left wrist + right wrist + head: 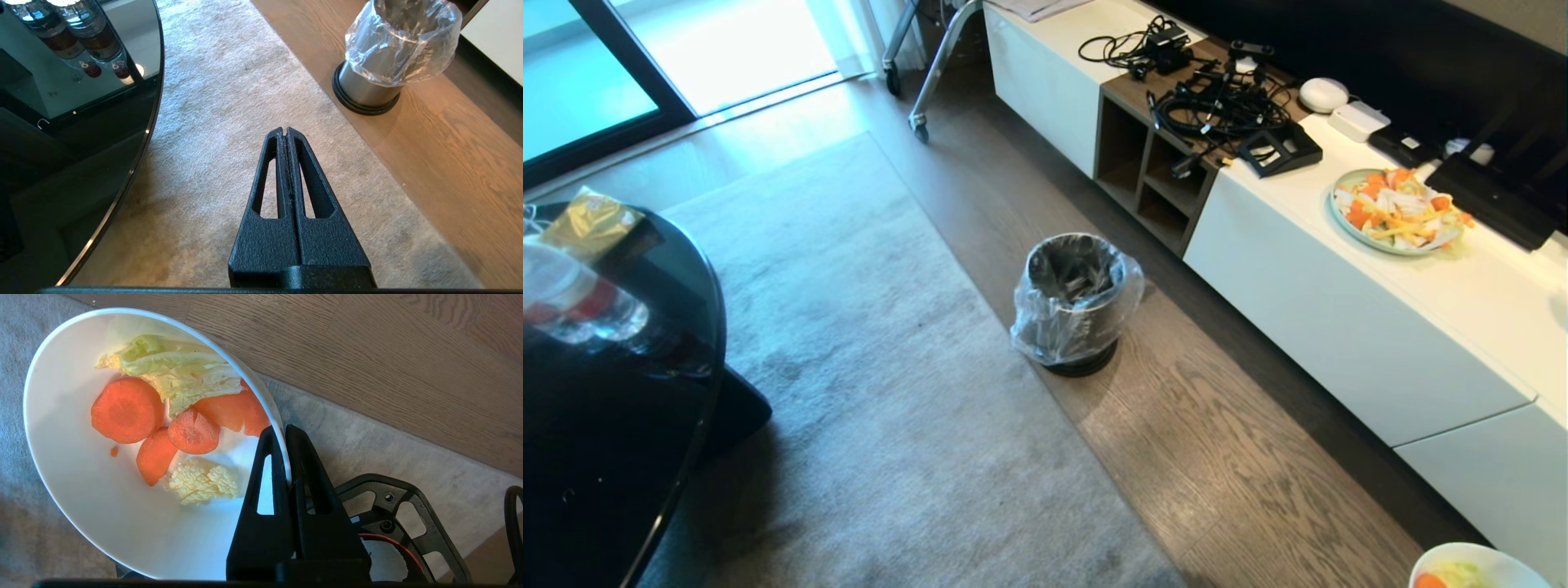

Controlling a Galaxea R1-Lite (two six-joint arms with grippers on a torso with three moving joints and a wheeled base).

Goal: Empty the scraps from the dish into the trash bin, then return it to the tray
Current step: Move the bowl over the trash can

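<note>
My right gripper [282, 430] is shut on the rim of the dish [81, 506], a glossy white bowl held over the carpet near the wood floor. The scraps [171, 416] lie inside: orange carrot slices and pale yellow-green cabbage bits. The dish's edge [1490, 563] peeks in at the head view's bottom right corner. The trash bin [1076, 300], silver-grey with a crinkly clear bag over its rim, stands on the wood floor at mid-scene and also shows as the trash bin [388, 53] in the left wrist view. My left gripper [284, 131] hangs shut and empty over the carpet. The tray is out of view.
A round glossy black table [596, 425] with water bottles [572, 302] and a gold packet stands at the left. A long white cabinet [1380, 327] runs along the right, bearing a pale-green plate of chopped vegetables [1398, 212] and tangled cables [1217, 102]. Grey carpet [866, 392] covers the middle.
</note>
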